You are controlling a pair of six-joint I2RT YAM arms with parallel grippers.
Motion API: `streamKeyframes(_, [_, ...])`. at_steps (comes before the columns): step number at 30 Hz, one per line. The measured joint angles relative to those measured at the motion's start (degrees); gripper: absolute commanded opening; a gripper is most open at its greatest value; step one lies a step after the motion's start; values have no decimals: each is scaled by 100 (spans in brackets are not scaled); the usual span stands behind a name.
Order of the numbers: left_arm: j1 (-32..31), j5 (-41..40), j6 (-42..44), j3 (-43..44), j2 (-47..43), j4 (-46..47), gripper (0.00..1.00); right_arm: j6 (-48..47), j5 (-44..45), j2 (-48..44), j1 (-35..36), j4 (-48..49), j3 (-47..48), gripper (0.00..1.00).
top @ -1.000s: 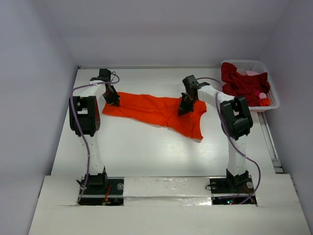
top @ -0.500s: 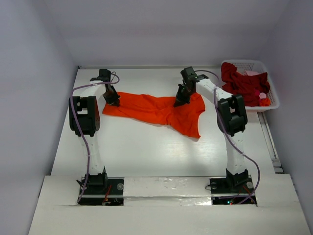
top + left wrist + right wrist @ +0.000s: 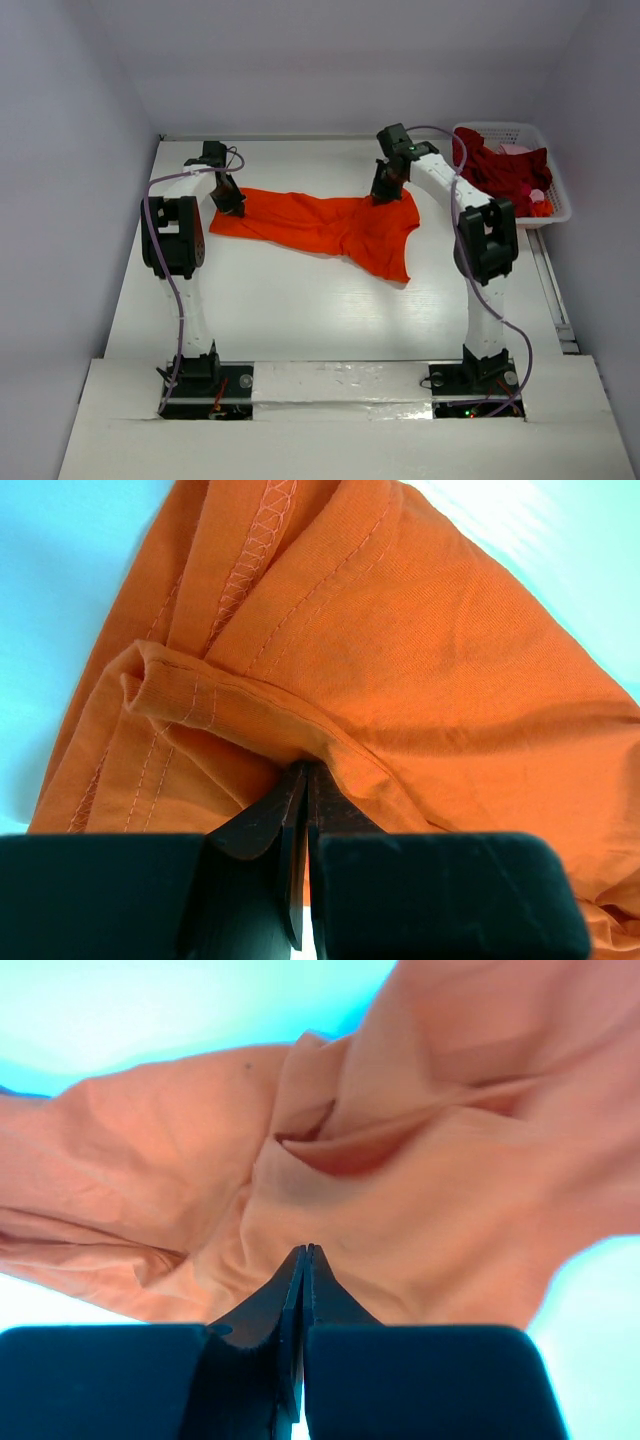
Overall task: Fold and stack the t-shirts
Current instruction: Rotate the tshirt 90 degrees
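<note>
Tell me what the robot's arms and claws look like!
The left arm and right arm are skinny and white with chunky black joints. A purple cable loops along each. The left claw and right claw are black, with two pointy fingers.

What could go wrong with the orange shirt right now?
The left gripper pinches only a small bit of the orange shirt, so it might slip out. The shirt lies wrinkled and bunched in the middle, so a fold could come out crooked. The right gripper is fairly near the white basket and might bump it.

Right pincer [image 3: 384,195] dragged orange t-shirt [image 3: 335,225] farther back.
</note>
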Motion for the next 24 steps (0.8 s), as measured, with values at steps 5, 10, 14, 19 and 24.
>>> streamKeyframes(5, [0, -9, 2, 11, 0, -9, 0, -367, 1016, -754, 0, -98, -184, 0])
streamKeyframes(10, [-2, -28, 2, 44, 4, -52, 0, -610, 1547, -852, 0, -149, -509, 0])
streamKeyframes(14, [-2, -31, 4, 59, 11, -70, 0, -789, 1829, -704, 0, -234, -715, 0])
streamKeyframes(19, [-2, -39, 7, 74, 15, -90, 0, -927, 2011, -581, 7, -304, -750, 0])
streamKeyframes(24, [0, -42, 11, 87, 26, -101, 0, -984, 2094, -424, 44, -319, -748, 0])
